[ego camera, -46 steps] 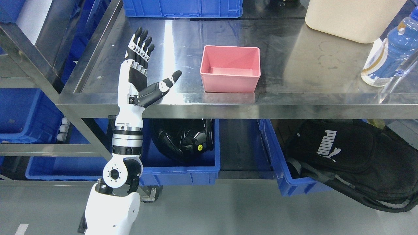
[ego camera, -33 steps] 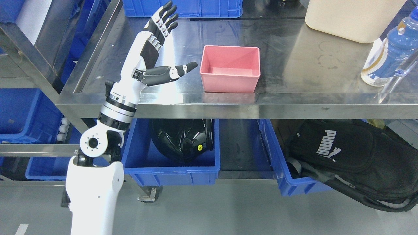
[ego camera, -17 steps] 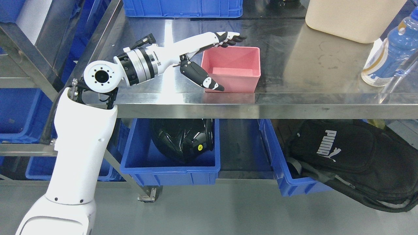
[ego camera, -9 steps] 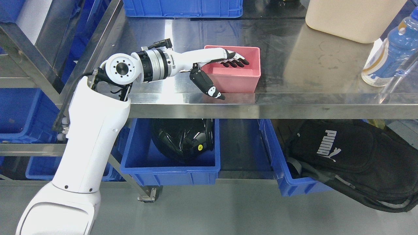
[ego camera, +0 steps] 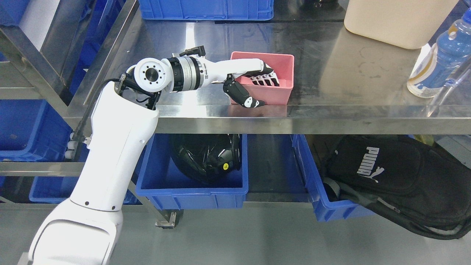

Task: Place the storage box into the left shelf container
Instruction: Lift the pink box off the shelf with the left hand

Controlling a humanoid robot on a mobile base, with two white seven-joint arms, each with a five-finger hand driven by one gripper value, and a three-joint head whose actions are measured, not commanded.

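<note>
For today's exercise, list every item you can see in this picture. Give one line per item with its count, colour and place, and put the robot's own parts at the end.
Storage box: one, pink, near the front edge of the steel shelf top.
Steel shelf: one, silver, across the middle of the picture.
Tub: one, cream, top right on the shelf.
Bottle: one, blue with a label, far right on the shelf.
Crates: several, blue, under the shelf, behind it and at left.
Helmet: one, black, in the blue crate below the pink box.
Backpack: one, black, lower right, in a blue crate.
Left hand: one, white and black, fingers inside the box, thumb outside its front wall.
Right hand: not in view.
</note>
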